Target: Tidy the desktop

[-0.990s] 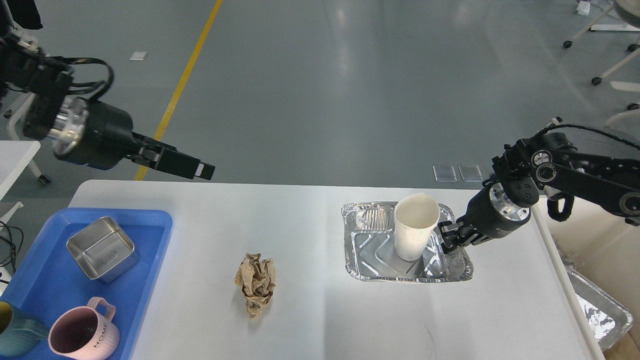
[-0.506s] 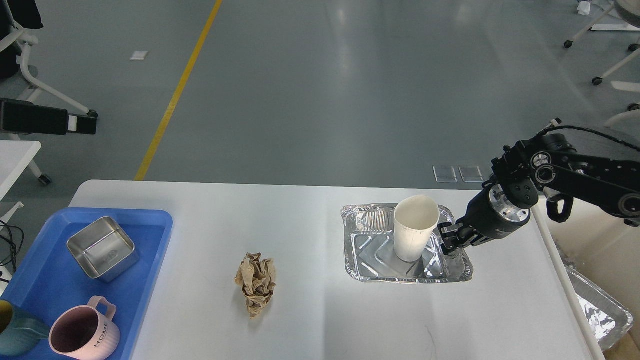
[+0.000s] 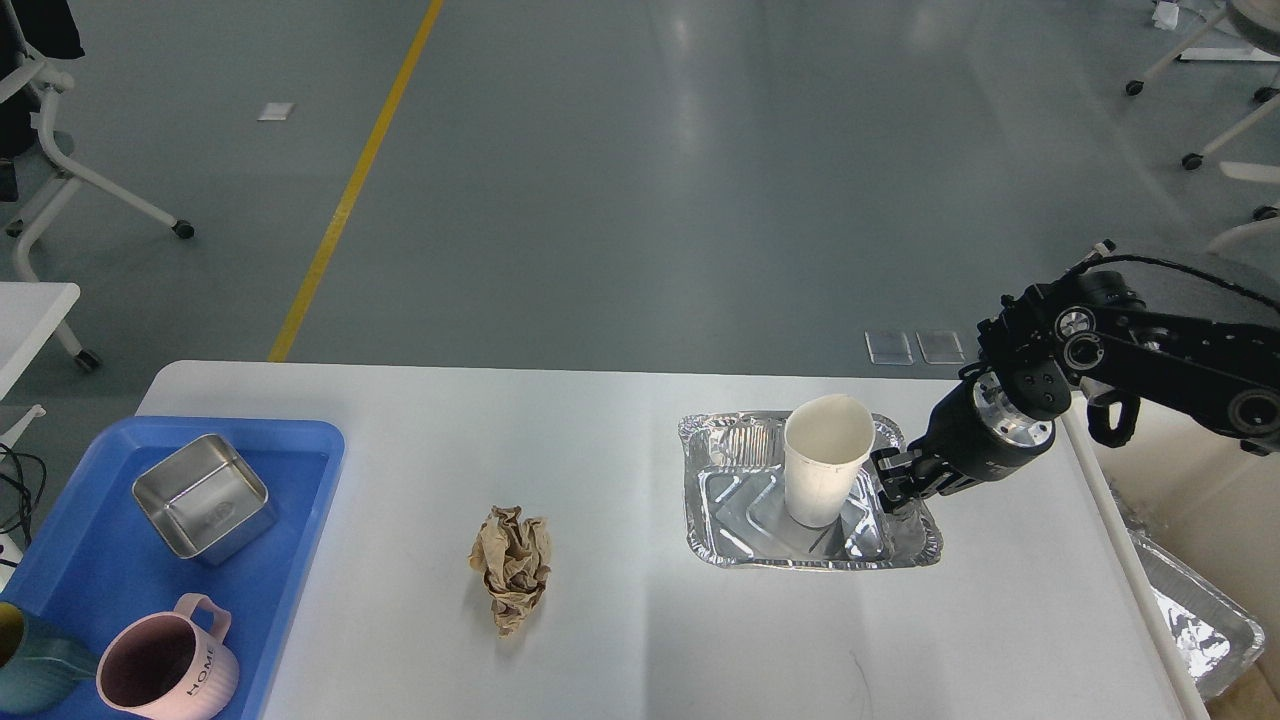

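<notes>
The white-grey desktop (image 3: 640,620) fills the lower view. A foil tray (image 3: 740,500) is held up above it right of centre, with a white paper cup (image 3: 825,470) standing upright in it. My right gripper (image 3: 893,483) comes in from the right and is closed on the tray's right rim, beside the cup. A crumpled brown paper ball (image 3: 512,565) lies on the desktop left of the tray. My left arm and gripper are out of view.
A blue plastic tray (image 3: 70,560) at the left edge holds a steel box (image 3: 203,495), a pink mug (image 3: 165,670) and a teal mug (image 3: 30,665). Past the desktop's right edge, a cream bin (image 3: 1200,500) holds another foil tray (image 3: 1200,620).
My left arm has pulled back out of view to the left. The foil tray, the cup and my right gripper have shifted slightly left together.
</notes>
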Motion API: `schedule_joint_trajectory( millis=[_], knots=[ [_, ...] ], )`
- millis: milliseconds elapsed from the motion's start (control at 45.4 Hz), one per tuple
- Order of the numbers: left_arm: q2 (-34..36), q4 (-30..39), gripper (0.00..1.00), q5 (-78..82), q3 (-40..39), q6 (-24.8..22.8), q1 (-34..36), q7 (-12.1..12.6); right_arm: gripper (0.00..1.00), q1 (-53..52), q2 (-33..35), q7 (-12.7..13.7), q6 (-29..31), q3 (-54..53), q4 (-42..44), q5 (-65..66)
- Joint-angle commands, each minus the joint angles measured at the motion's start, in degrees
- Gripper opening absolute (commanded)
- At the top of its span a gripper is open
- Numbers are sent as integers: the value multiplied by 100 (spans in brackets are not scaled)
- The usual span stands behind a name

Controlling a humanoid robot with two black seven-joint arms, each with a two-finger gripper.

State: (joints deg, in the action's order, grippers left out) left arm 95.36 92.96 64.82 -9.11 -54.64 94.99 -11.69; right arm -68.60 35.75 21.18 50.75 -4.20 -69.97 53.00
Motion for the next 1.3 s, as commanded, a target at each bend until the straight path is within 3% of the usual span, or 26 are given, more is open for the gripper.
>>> schedule_joint_trajectory(
  millis=[0,220,550,968,1276],
  knots=[
    [175,29,81,-4,-3,-36,2,-8,0,-13,-7,0,5,7,1,0],
    [395,38,81,4,120,-36,-33,-8,0,-21,-33,0,5,7,10,0],
    [378,47,81,40,1236,314,-33,-8,0,14,-42,0,6,7,10,0],
    [114,47,81,75,1544,489,-42,27,0,22,-42,0,14,7,45,0],
    [-456,30,81,110,2466,1332,-68,62,0,22,-51,0,14,7,54,0]
  ],
)
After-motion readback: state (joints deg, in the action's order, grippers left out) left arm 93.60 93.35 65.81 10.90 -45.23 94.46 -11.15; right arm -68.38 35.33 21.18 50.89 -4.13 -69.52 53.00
